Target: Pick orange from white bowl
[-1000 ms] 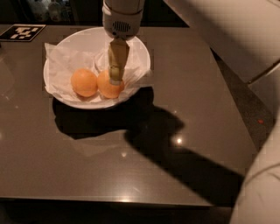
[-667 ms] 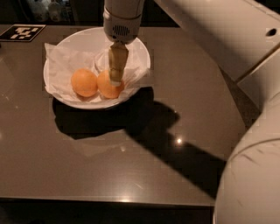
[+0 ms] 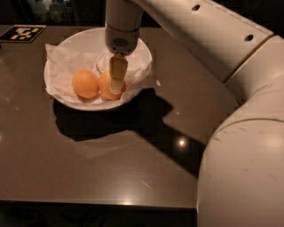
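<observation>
While about level with the white bowl's rim, the gripper (image 3: 116,88) against the orange (image 3: 105,86), second orange (image 3: 85,83) alongside, grasp impossible to tell.

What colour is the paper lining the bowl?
White crumpled paper, camera view; pincer at the right round orange fruit.

Tool (image 3: 116,88) about level with white bowl's rim, masking right side of right orange (image 3: 104,86). Far bowl rim hidden behind wrist (image 3: 122,26). Arm (image 3: 230,53) cut off at top and right edges. Items (image 3: 49,9) beyond counter (image 3: 111,168) too dark to identify.
</observation>
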`<action>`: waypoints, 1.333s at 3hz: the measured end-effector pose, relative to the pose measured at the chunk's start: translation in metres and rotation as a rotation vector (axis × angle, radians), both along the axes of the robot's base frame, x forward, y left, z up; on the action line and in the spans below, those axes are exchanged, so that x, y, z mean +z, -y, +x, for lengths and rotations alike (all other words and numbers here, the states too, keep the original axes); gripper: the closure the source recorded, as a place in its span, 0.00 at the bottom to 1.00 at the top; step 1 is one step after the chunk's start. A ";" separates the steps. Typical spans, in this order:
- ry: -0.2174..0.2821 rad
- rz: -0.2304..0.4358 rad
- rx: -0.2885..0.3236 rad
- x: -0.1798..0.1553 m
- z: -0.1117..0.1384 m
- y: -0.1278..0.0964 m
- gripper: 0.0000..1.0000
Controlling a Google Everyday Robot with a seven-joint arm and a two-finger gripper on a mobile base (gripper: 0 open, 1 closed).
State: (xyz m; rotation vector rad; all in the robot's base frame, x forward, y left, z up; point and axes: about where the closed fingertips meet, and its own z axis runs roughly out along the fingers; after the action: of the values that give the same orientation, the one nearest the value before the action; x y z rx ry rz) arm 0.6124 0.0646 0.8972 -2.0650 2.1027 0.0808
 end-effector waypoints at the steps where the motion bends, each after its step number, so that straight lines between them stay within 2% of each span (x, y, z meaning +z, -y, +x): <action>1: -0.024 0.001 0.002 -0.010 -0.001 -0.004 0.21; 3: -0.101 0.037 -0.007 -0.036 -0.004 -0.010 0.21; 4: -0.121 0.054 -0.024 -0.044 -0.001 -0.007 0.39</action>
State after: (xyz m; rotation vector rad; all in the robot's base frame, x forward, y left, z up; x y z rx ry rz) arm 0.6112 0.0721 0.8534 -2.0517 2.1683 0.2623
